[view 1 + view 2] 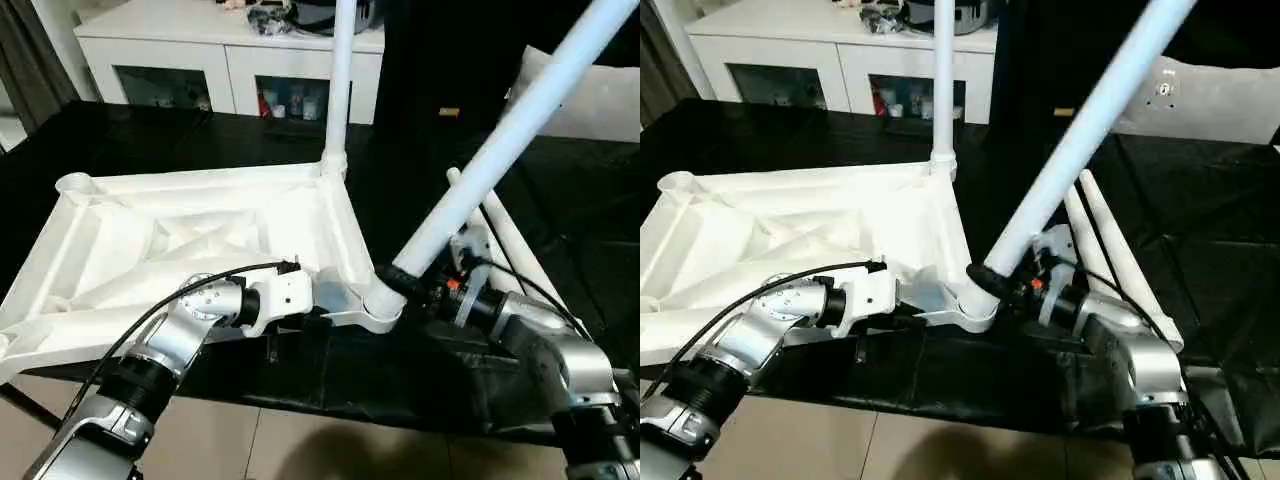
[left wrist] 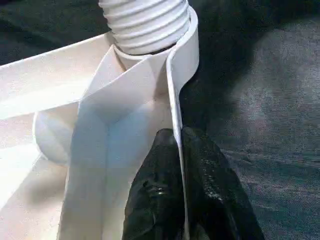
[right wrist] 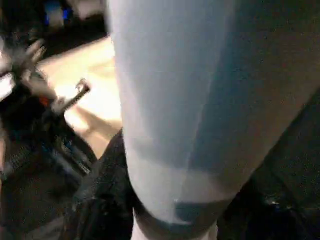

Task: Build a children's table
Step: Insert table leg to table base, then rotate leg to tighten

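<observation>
We're pinching the ribbed tabletop (image 1: 200, 235) rim with left claw (image 2: 177, 165); right claw (image 1: 405, 285) is clamping the smooth tapered leg (image 1: 490, 150), lower centre.

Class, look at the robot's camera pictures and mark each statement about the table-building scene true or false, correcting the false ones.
1. One leg stands upright in a far corner of the tabletop. True.
2. The right gripper holds a tilted leg at the near corner socket. True.
3. The left gripper is open and clear of the tabletop. False: it pinches the tabletop's thin edge wall.
4. All four legs are already fitted. False: two spare legs lie on the black table.
5. The tabletop lies with its ribbed underside up. True.
</observation>
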